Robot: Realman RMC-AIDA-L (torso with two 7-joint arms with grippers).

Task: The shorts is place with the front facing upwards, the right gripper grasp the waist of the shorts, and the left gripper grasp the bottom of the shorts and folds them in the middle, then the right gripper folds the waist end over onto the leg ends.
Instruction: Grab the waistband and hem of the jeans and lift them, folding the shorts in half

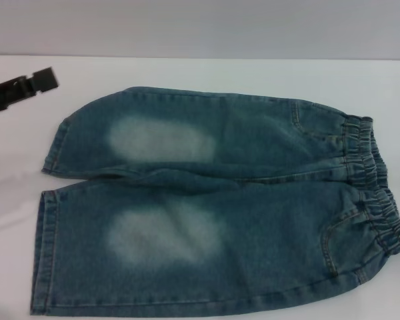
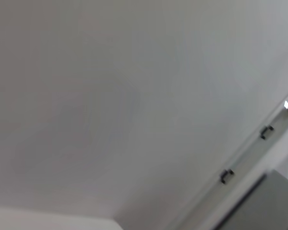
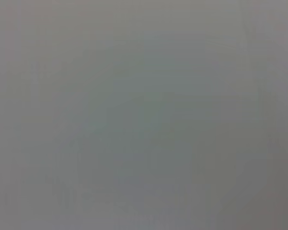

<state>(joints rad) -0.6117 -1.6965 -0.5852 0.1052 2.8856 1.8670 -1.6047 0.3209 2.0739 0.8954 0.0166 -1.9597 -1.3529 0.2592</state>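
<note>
Denim shorts point(image 1: 220, 200) — spread flat on white worktop point(image 1: 187, 73), front up; elastic waist point(image 1: 377, 193) toward the right, leg hems point(image 1: 47, 220) toward the left. Left claw point(image 1: 45, 80) — black, at the far left edge, raised off the worktop, well clear of the hems, holding nothing; opening not discernible. Right claw unseen.
</note>
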